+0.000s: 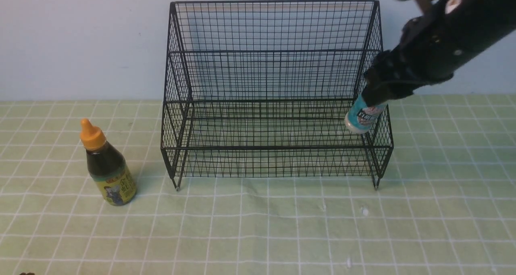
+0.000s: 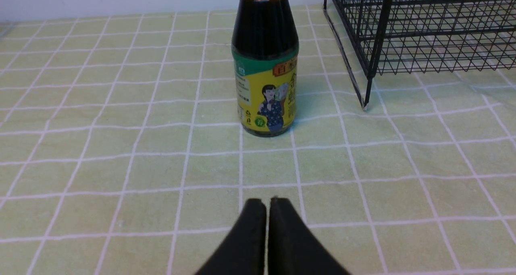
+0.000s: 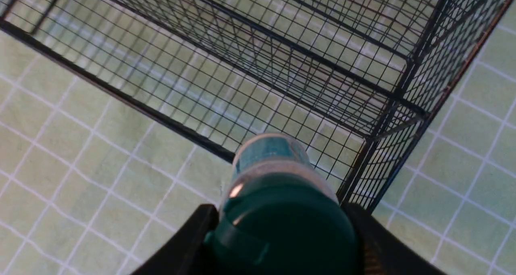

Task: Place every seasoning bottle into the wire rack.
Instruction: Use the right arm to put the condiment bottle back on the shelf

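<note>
In the front view, your right end effector [image 1: 373, 95] tilts the shaker [image 1: 364, 114] at the rack's [image 1: 277, 147] right end; the dark bottle [image 1: 111, 166] stands on the desk [image 1: 258, 226]. The left wrist view shows your left end effector [image 2: 268, 204] pressed together. In the right wrist view, your right one pinches the shaker.

The rack [image 1: 278, 147] is black metal wire mesh with a low sheen. The sauce bottle [image 2: 265, 29] looks smooth and glossy, its pointed cap [image 1: 92, 134] orange plastic. The shaker's lid [image 3: 282, 226] is shiny green plastic. The checked tabletop [image 1: 258, 226] looks like slightly wrinkled cloth.
</note>
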